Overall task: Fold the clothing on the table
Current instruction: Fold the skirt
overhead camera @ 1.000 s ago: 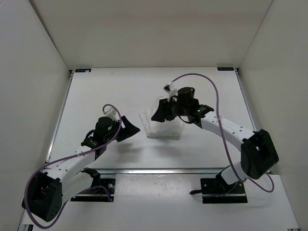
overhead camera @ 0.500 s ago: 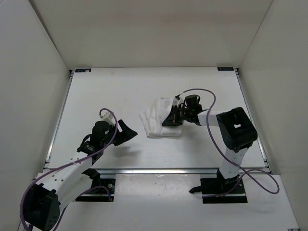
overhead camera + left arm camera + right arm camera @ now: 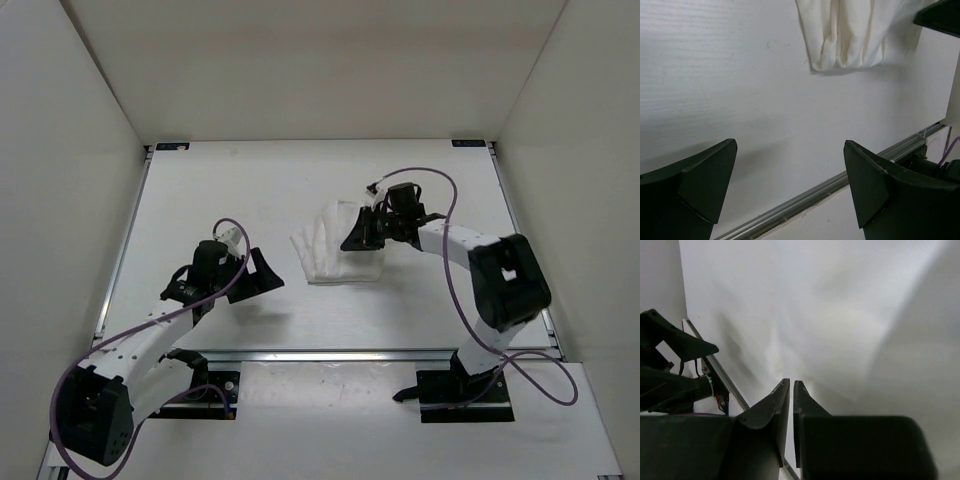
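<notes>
Item: thin white wrinkled fabric garment [image 3: 325, 250], bunched into a small creased heap, is lying near the middle of the large flat matte white table [image 3: 220, 190], slightly right of centre. Right black two-finger gripper [image 3: 362, 236] is sitting over the heap's right part with its fingers clenched almost together; whether fabric is pinched between them cannot be told. Left black two-finger gripper [image 3: 790, 150] is hanging released, fingers spread wide with nothing between, over bare table apart from the garment's left side.

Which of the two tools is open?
The left tool: its jaws stand wide apart over the bare table, away from the clothing. The right tool is shut, at the clothing.
</notes>
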Action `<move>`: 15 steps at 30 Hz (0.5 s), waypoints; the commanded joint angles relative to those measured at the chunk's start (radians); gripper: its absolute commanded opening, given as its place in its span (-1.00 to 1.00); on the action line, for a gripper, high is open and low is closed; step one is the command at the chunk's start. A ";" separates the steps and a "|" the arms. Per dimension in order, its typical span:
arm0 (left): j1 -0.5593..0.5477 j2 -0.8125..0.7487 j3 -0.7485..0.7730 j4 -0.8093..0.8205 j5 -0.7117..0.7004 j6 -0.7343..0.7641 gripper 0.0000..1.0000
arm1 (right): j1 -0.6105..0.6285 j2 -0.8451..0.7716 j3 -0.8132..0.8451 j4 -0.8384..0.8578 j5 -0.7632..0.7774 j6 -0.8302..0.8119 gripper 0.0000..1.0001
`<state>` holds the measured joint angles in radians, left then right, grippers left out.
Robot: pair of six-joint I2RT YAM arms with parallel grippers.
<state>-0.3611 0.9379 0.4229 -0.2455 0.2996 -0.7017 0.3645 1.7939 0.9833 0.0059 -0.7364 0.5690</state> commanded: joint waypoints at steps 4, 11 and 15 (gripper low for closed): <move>0.066 0.033 0.238 -0.265 0.058 0.246 0.98 | 0.073 -0.385 0.068 -0.231 0.352 -0.221 -0.85; 0.041 0.111 0.407 -0.497 -0.094 0.370 0.97 | 0.083 -0.563 -0.006 -0.308 0.547 -0.327 -0.84; 0.071 0.069 0.395 -0.526 -0.094 0.399 0.98 | 0.137 -0.642 -0.092 -0.215 0.591 -0.386 -0.86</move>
<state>-0.3069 1.0462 0.8043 -0.6861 0.2405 -0.3656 0.4667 1.1995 0.9344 -0.2405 -0.2382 0.2581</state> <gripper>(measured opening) 0.987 0.067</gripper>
